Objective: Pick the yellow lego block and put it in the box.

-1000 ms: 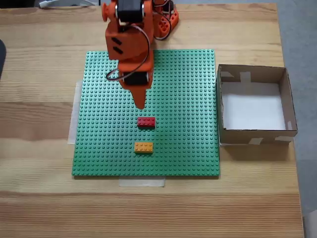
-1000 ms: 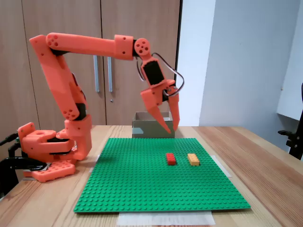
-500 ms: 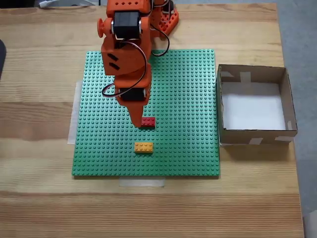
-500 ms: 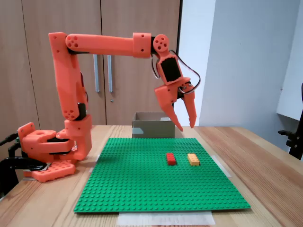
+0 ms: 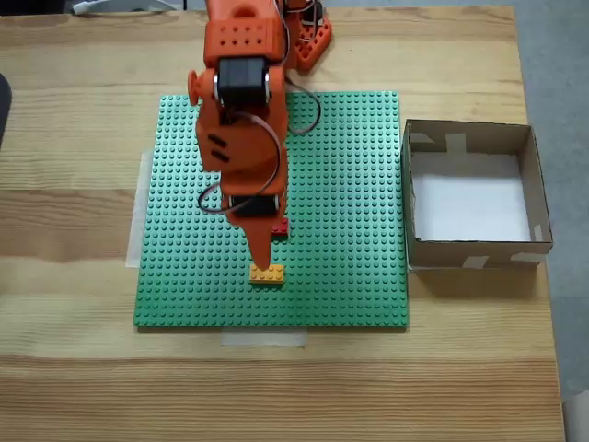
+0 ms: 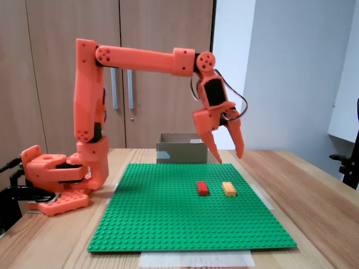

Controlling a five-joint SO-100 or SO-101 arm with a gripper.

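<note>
Wooden cupboard doors with metal handles [image 6: 120, 84] and a pale wall are seen behind a light wooden bench [image 5: 74, 368] in a fixed view from the side. On the bench a green studded baseplate [image 5: 350, 230] is laid, with strips of pale tape [image 5: 262, 339] at its near and left edges in a fixed view from above.

The orange arm [image 6: 140, 58] is stretched out from its base [image 6: 53, 179] at the left of the side view, and its fingers [image 6: 229, 156] are pointed downward above the baseplate. The two fingers are seen spread apart, with nothing between them, and are held clear above the bricks.

The yellow lego block [image 5: 267, 273] is lying flat on the baseplate, in its near half as seen from above. In that view the tip of the fingers [image 5: 264, 261] is overlapped with the block's far edge; in the side view the block [image 6: 229, 189] is shown well below the fingertips, untouched. A red brick [image 6: 202, 188] is placed just beside it, to its left in the side view; from above it [image 5: 282, 225] is largely covered by the arm.

The box [image 5: 543, 216] is standing on the bench at the right of the baseplate in the view from above, touching or nearly touching its edge, with a white floor and pale tape on its walls. In the side view it [image 6: 179, 151] is seen at the far edge of the baseplate, behind the fingers.
</note>
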